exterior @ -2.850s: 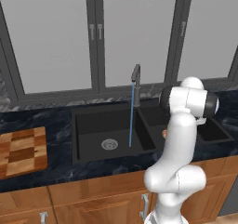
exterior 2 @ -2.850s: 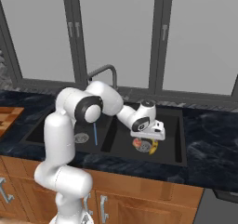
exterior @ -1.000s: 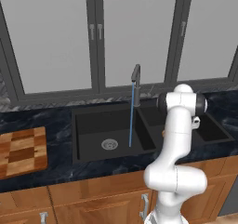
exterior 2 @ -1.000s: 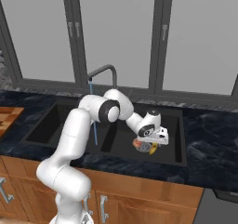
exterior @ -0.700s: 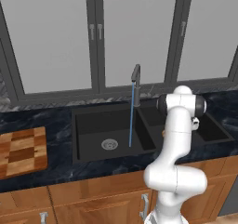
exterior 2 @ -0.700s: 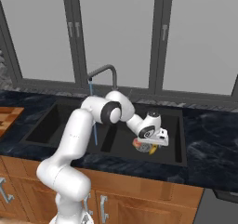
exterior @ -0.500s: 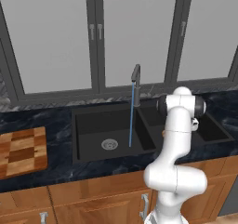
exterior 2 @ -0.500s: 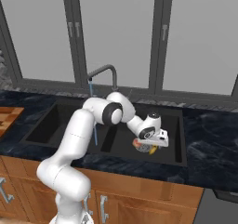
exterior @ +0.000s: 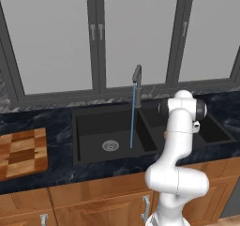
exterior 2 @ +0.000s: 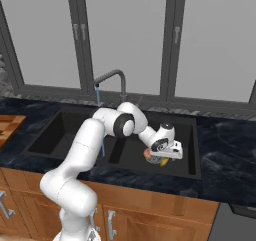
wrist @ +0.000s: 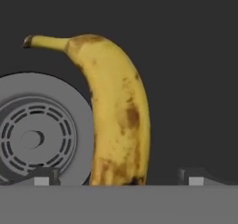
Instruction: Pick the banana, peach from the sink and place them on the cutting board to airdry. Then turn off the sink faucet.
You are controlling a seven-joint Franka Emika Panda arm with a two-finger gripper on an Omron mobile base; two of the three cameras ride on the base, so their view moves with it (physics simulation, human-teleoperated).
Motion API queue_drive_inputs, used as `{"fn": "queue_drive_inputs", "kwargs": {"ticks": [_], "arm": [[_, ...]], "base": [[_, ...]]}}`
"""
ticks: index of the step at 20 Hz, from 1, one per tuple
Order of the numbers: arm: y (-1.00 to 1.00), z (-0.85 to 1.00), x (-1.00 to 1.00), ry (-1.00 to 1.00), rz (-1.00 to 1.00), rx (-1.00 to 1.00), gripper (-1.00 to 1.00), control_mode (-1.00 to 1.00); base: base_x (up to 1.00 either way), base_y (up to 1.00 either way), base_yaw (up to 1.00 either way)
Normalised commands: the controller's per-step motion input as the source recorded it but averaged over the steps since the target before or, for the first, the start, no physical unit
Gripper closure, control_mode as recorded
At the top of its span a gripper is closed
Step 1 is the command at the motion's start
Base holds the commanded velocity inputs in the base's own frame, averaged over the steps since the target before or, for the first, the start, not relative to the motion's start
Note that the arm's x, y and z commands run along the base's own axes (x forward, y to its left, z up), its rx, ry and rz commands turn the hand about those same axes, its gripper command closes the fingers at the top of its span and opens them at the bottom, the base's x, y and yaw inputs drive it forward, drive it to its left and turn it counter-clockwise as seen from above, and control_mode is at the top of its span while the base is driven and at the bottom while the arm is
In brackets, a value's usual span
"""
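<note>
In the hand view the yellow banana (wrist: 116,111) lies on the black sink floor, its stem at the upper left and its body partly over the round silver drain (wrist: 32,135). My gripper (wrist: 118,179) is open, with one fingertip on each side of the banana's near end, and holds nothing. In the right base view the gripper (exterior 2: 163,158) is low in the right basin of the sink (exterior 2: 195,150), right above the banana (exterior 2: 164,162) and the peach (exterior 2: 149,156). The sink faucet (exterior: 137,77) runs a thin blue stream. The cutting board (exterior: 21,152) lies on the counter at the far left.
The left basin holds its own drain (exterior: 110,145). A divider separates the two basins. Dark marble counter surrounds the sink, with a windowed wall behind it and wooden cabinet fronts below. The arm reaches down into the right basin from its left side.
The hand has sunk a little lower into the right basin towards the fruit. The jaws have stayed open, and the fruit and the water stream are unchanged.
</note>
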Motion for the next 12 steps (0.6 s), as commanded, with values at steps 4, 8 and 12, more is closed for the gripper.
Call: {"fn": "queue_drive_inputs", "kwargs": {"ticks": [4, 8, 12], "arm": [[-0.02, -0.19, 0.08, 0.0, 0.0, 0.0, -1.0, -1.0], [0.0, -0.23, 0.03, 0.02, 0.0, 0.0, 1.0, -1.0], [0.0, -0.32, 0.0, 0.13, 0.0, 0.0, 1.0, -1.0]], "base": [[0.0, 0.0, 0.0], [0.0, 0.0, 0.0], [0.0, 0.0, 0.0]]}}
